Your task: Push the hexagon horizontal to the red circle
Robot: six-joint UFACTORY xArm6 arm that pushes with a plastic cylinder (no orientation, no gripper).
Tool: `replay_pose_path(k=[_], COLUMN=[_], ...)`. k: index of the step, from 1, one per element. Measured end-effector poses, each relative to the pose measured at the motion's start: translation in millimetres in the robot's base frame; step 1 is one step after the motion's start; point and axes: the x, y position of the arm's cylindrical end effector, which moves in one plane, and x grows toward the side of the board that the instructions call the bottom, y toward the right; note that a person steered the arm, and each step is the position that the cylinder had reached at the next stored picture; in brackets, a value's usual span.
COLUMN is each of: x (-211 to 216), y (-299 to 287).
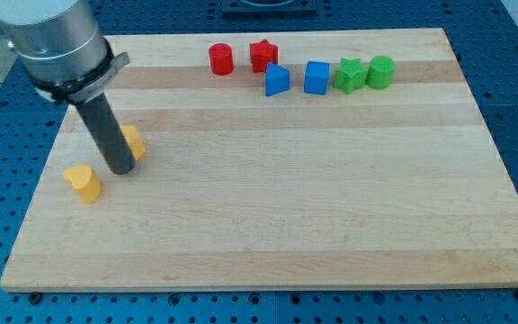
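Touching yellow block (134, 141), my tip (121, 168)

Eight blocks sit on the bench (331, 234). Two are red: a red cylinder (221, 59) and a red star (263, 55). Two are blue: a blue wedge (277, 80) and a blue cube (317, 77). Two are green: a green star (349, 75) and a green cylinder (380, 71). Two are yellow: one yellow block (84, 183) in full view, and a second yellow block (136, 141) half hidden, shape unclear.
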Motion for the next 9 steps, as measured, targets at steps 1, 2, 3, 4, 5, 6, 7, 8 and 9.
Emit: replay_pose_path(k=[1,2,3,4,5,6,7,8,9], x=[-48.8,-87.5,-106.1,-131.1,-147.3,-146.9,-160.1,-165.5,-165.5], y=[-8.5,-19.9,-11.9,-9.9,-7.2,-20.2,-27.4,-19.1,2.5])
